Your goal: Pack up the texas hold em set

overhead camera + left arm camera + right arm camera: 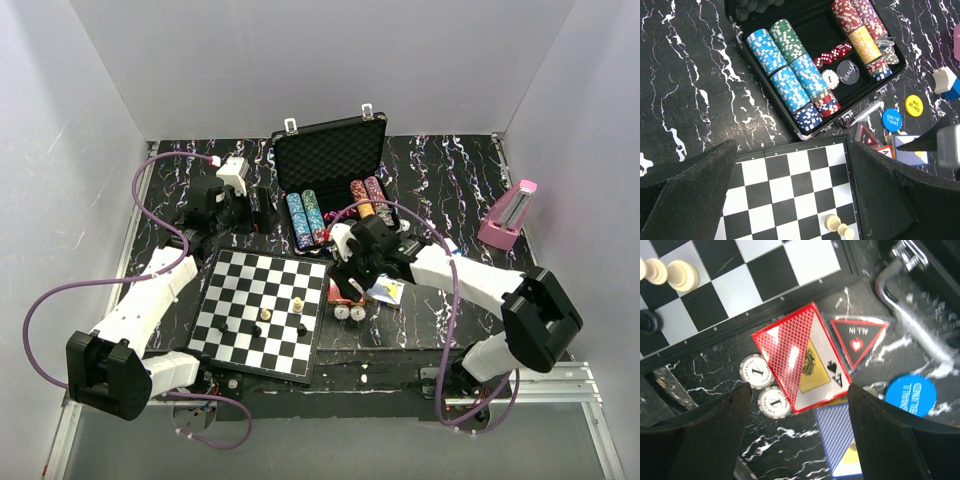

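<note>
Right wrist view: hovering with right claw [797, 390] released, fingers wide on either side of the red card deck [800, 357], flat on the desk [790, 455] just outside the briefcase [330, 150]. Judged best: drop straight down, square the pads to the deck's long edges, steer clear of the blue deck [845, 440] touching its lower edge and the All In triangle [858, 337] just beside it, pinch firmly, lift level. No grip from left claw [791, 145] either, released over the chessboard [790, 200]. Counted: two decks; two white chips [754, 372] beside the red one; four chip rows [790, 75] in the case; three round buttons, Dealer [847, 71] inside, Small Blind [891, 120] and Big Blind [913, 105] outside. Red dice [832, 52]: number unclear.
</note>
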